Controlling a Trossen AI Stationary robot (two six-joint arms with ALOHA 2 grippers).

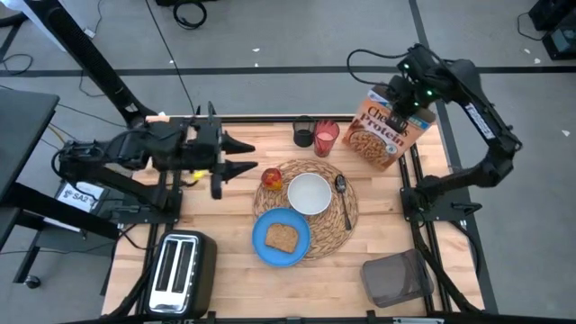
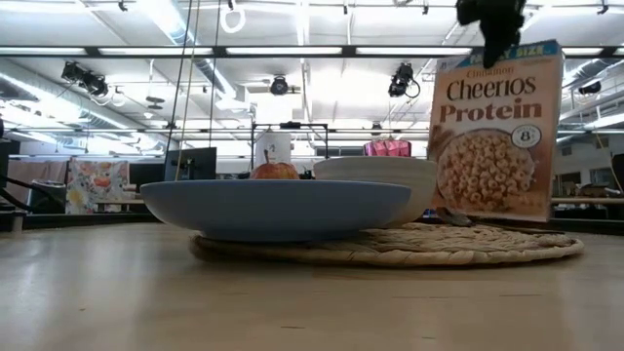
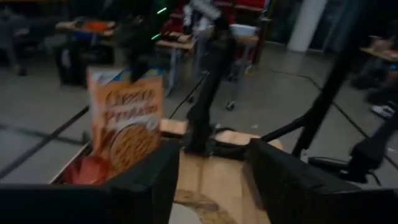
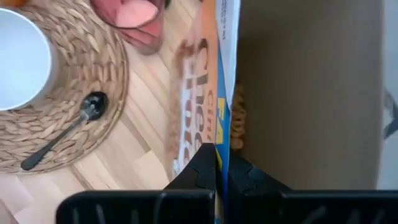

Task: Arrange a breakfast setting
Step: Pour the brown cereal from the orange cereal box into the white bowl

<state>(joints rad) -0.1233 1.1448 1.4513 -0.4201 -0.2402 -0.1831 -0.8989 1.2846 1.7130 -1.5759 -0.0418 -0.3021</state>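
Note:
The orange Cheerios box (image 1: 382, 135) stands at the table's far right, top open, with my right gripper (image 4: 217, 155) shut on its upper edge. On the round straw placemat (image 1: 337, 220) sit the white bowl (image 1: 310, 193), the metal spoon (image 1: 343, 198) and the apple (image 1: 272, 178). The blue plate (image 1: 265, 238) with the toast slice (image 1: 283, 238) overlaps the mat's near left edge. The red cup (image 1: 325, 138) stands behind the mat. My left gripper (image 1: 243, 155) hovers open left of the apple, pointing level toward the table's right. My right gripper pinches the top edge of the box's printed front wall (image 4: 219, 134): one finger inside the open box, one outside on the print. The fingers come from above, slanting down. The box stays nearly upright, slightly tilted; the mat hides whether its bottom (image 2: 492, 214) rests on the table.
A small black holder cup (image 1: 303, 132) stands left of the red cup. The silver toaster (image 1: 180, 270) sits at the near left corner, and a grey pouch-like thing (image 1: 396, 279) at the near right. Bare wood lies between the mat and the right edge.

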